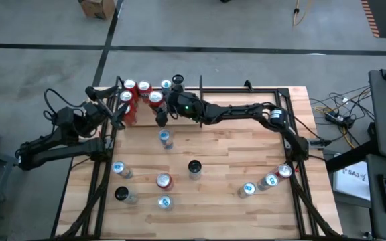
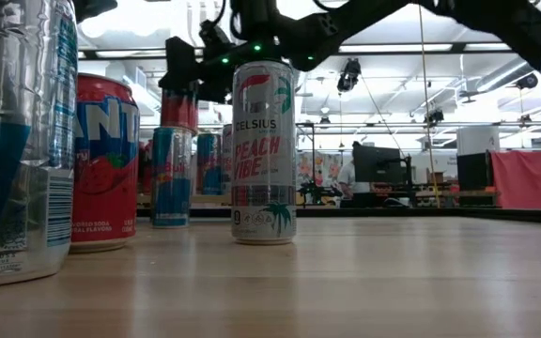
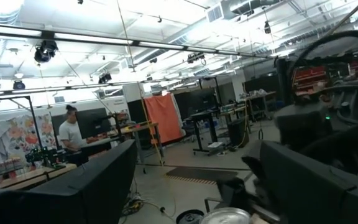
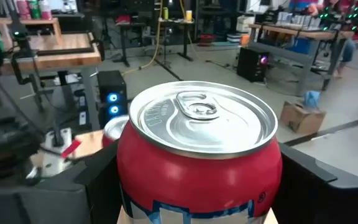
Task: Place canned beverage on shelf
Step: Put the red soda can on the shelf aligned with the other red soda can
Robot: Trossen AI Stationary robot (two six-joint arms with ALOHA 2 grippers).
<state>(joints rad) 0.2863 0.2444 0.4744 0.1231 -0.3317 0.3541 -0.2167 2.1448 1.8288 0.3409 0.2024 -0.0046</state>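
Observation:
My right gripper reaches across the table to the far left and is shut on a red can. The can also shows in the low view, under the dark gripper. The shelf stands just beyond it at the far left and holds several cans on their bases on its wood floor. My left gripper is open beside the shelf's left side. Its fingers stand wide apart, with a can top low between them, and I cannot tell whether they touch it. My right gripper pinches the red can's side wall between its two fingers, one on each side, below the top rim. The fingers come from the table's right side. The can stands upright, its tab end up, lifted above the table.
Several loose cans stand on the table: a blue one near the gripper, a dark one, a red one, others near the left and right front. In the low view a Celsius can and a red Fanta can stand close.

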